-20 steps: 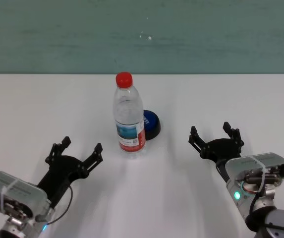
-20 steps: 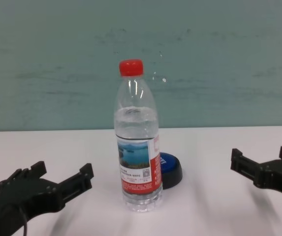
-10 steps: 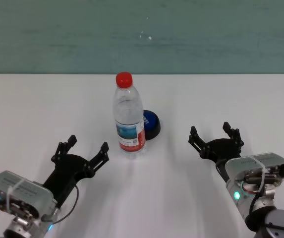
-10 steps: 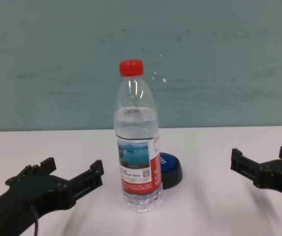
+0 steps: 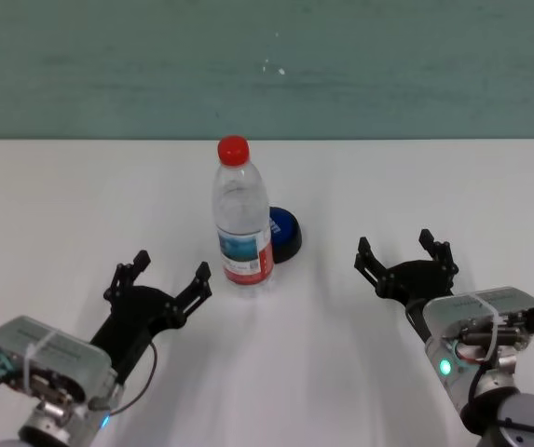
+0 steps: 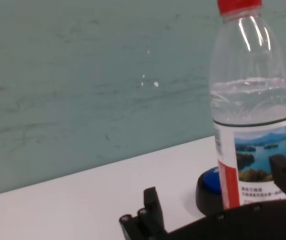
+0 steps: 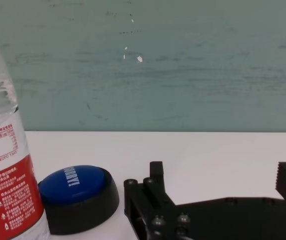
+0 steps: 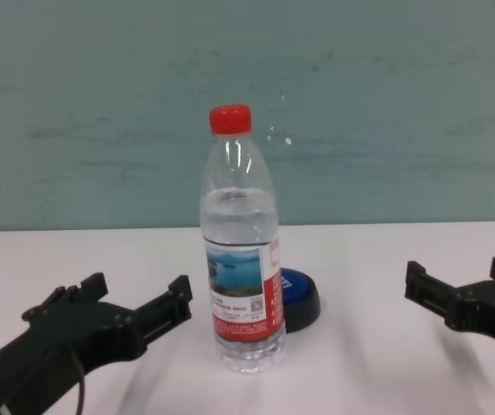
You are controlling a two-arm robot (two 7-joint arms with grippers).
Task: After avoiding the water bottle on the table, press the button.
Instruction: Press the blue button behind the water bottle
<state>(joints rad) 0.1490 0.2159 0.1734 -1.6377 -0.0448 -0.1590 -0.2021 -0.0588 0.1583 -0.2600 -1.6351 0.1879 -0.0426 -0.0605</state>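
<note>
Clear plastic water bottle upright mid-table, red cap on. Blue button just behind bottle, toward far edge and right side, partly hidden by it. Left gripper well above table, near front-left of bottle, fingers spread wide, holding nothing. Right gripper parked toward right edge, fingers open, empty. Step in hand, by judgement: approach, bottle not yet cleared. Next move calls for path round bottle, then downward press on dome.

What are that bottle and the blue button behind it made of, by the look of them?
The water bottle looks like thin clear plastic: you see straight through it, with glossy highlights, a red cap and a printed label. The button seems moulded plastic too, a smooth blue dome on a duller black base.
</note>
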